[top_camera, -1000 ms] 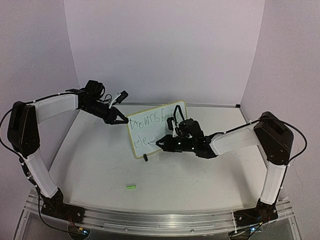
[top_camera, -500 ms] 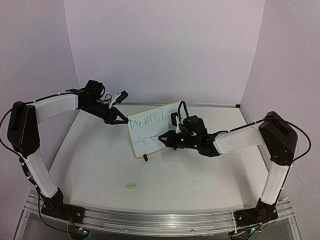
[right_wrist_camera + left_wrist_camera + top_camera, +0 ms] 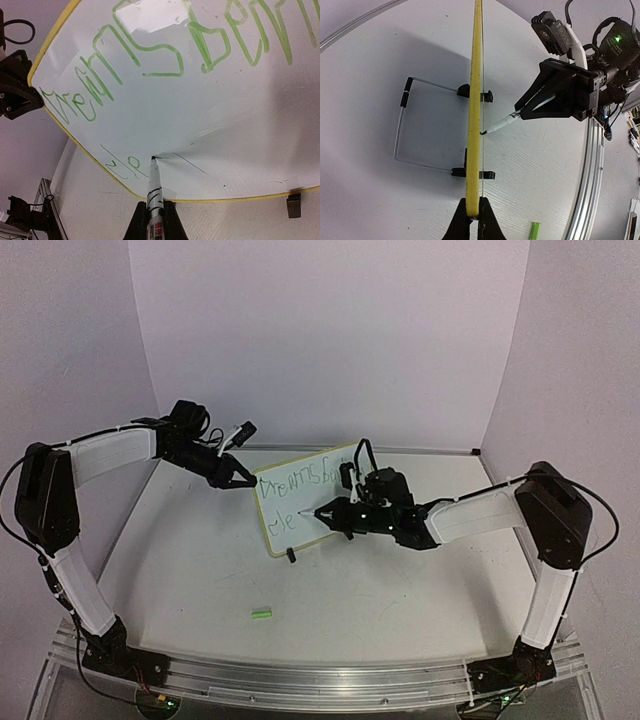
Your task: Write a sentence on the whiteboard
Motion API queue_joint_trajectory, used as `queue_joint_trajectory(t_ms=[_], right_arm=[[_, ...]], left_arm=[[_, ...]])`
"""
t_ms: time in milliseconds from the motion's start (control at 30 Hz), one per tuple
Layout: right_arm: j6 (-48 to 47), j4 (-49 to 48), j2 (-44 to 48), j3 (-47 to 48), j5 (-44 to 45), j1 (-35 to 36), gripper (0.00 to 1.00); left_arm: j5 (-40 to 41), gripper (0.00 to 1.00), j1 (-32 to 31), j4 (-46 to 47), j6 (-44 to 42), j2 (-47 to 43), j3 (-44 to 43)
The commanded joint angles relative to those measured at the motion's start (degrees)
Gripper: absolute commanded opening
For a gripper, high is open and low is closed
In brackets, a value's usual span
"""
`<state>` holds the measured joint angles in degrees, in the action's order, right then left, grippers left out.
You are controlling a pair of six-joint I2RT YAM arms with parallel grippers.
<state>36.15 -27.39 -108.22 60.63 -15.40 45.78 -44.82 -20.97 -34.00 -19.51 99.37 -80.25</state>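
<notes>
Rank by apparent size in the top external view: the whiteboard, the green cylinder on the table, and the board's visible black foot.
1. whiteboard, by far the largest.
2 and 3. green cylinder and black foot: both tiny, the cylinder slightly larger.

Pale lilac walls [image 3: 330,330] on three sides — white table [image 3: 380,590], aluminium rail [image 3: 320,675] along near edge
</notes>
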Motion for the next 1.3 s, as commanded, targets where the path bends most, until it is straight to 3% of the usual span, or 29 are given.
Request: queue_joint_trajectory(t_ms=[0, 467, 1267], right_arm=[[-0.9, -2.0, -2.1, 2.6, -0.5, -0.4, 0.00], [0.0, -1.0, -2.5, -2.1, 0.1, -0.3, 0.00], [0.4, -0.7, 2.3, 1.6, 3.2, -0.4, 0.00]], left_arm=[[2.7, 0.00, -0.8, -2.6, -1.9, -0.7, 0.2], [2.8, 0.00, -0.8, -2.6, -1.9, -0.8, 0.3], [2.9, 0.00, -0.8, -2.6, -2.0, -1.0, 0.3]])
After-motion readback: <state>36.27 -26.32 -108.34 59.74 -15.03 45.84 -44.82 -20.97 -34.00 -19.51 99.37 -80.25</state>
